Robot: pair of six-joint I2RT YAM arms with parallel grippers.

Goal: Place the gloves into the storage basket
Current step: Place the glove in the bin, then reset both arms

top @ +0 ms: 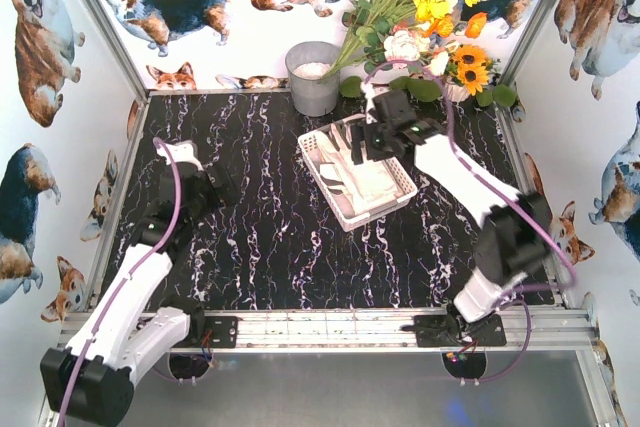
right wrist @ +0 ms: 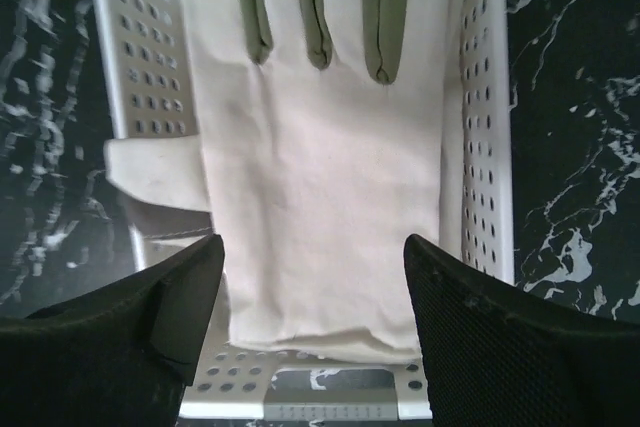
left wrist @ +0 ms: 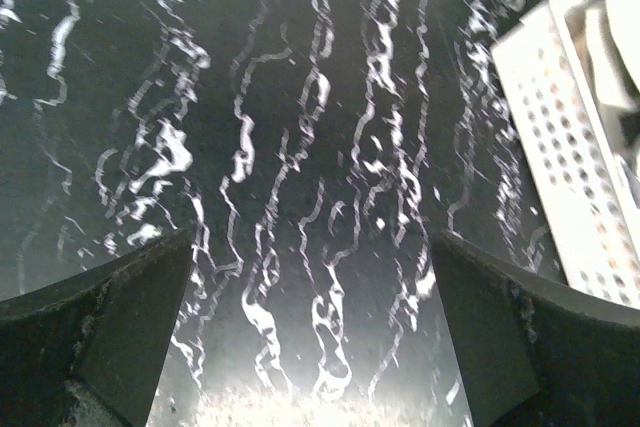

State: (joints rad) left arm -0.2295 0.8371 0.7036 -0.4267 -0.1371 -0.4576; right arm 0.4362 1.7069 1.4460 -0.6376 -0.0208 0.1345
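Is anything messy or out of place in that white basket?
Slightly: the top glove lies flat in the storage basket, but one flap of it drapes out over a side wall. Nothing else stands out.

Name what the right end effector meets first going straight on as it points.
Most likely the cream glove lying in the storage basket, directly under the open right end effector; the gap between them is hard to judge.

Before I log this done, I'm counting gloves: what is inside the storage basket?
A cream glove with olive green finger strips lies flat in the white storage basket, covering most of its floor. Anything beneath is hidden.
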